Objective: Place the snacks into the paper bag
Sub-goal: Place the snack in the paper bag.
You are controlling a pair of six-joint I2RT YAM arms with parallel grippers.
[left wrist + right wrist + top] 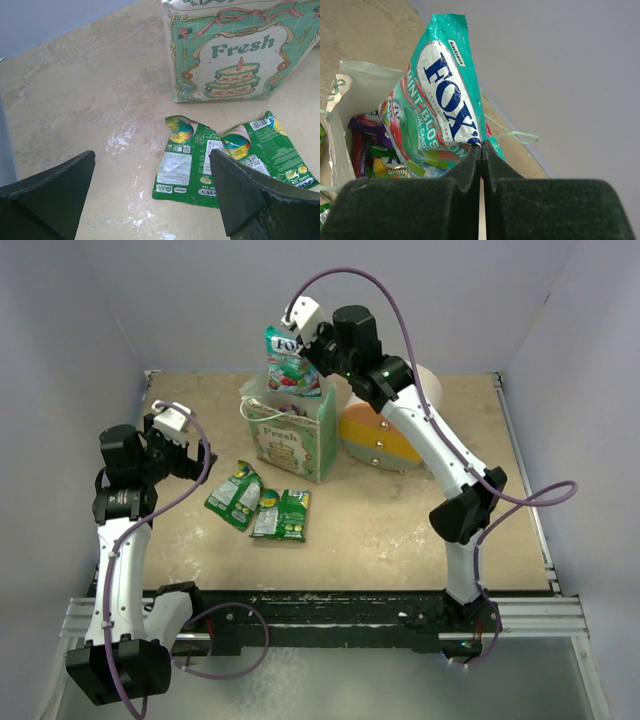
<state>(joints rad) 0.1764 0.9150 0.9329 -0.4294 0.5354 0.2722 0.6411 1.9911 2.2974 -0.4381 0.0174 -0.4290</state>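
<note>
Beige mottled tabletop, grey walls around it.
Right white-and-black arm reaches up and across to the far centre. Left white-and-black arm is bent near the left edge.
Round white, orange and yellow drawer unit sits at the far centre-right, just beside the bag.
Pale green and cream paper gift bag with "Fresh" lettering stands upright at the far centre, mouth open, white string handles hanging loose.
Teal shiny "FOX'S" packet hangs upright directly over the bag mouth, lower end at or just inside the rim. The right gripper is clamped on it. The wrist view shows both pads pressed together on the packet's edge.
Inside the bag: a purple packet, a green-yellow one, something red beside them. Can't count more.
Two green foil packets lie flat on the table just in front of the bag, side by side and touching, not in the bag.
Left gripper hovers left of those packets, fingers spread wide, holding nothing.
</note>
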